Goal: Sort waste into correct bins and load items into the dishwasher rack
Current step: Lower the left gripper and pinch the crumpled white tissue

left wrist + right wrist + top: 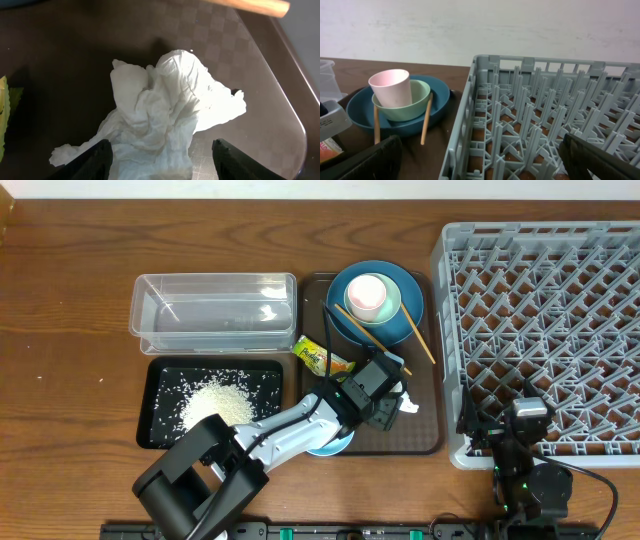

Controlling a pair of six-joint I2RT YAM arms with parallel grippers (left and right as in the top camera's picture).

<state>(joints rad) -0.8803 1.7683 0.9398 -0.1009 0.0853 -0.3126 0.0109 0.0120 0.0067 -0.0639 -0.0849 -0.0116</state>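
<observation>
Grey rack (540,310), near edge: right jaws released wide. White crumpled tissue (165,105) on brown tray (425,442), near-right part; left jaws released, straddling it. Farther: pink cup (366,293) in mint bowl (392,298) on blue plate (340,285), chopsticks (360,328) propped across.

No text, label, brand or number can be read in any view (some print is seen on the yellow-green snack wrapper (322,358), but it is too small and blurred to be made out).
</observation>
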